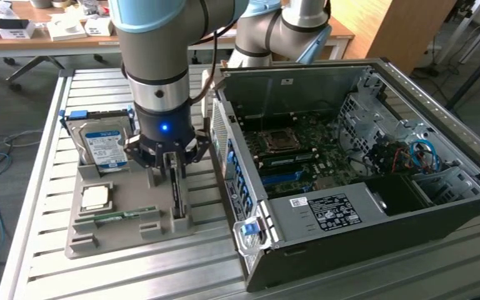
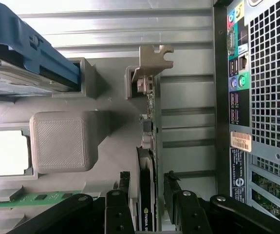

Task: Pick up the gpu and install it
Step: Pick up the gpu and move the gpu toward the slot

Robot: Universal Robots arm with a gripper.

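The gpu (image 1: 175,190) stands on edge in a slot of the grey holder tray (image 1: 132,236), to the exterior view's left of the open computer case (image 1: 349,175). In the wrist view the gpu (image 2: 147,146) is a thin dark board, and its pale metal bracket (image 2: 154,58) is at the end away from my fingers. My gripper (image 1: 172,167) is right above the card. It (image 2: 148,179) is open, with one finger (image 2: 124,184) on each side of the card's edge and a small gap on both sides. Nothing is gripped.
The same tray also holds a silver hard drive (image 1: 102,147) with a blue label, a square processor chip (image 1: 95,198) and a green memory stick (image 1: 123,217). The case's rear port panel (image 2: 237,97) stands close beside the gpu. All of it rests on a slatted metal table (image 1: 40,187).
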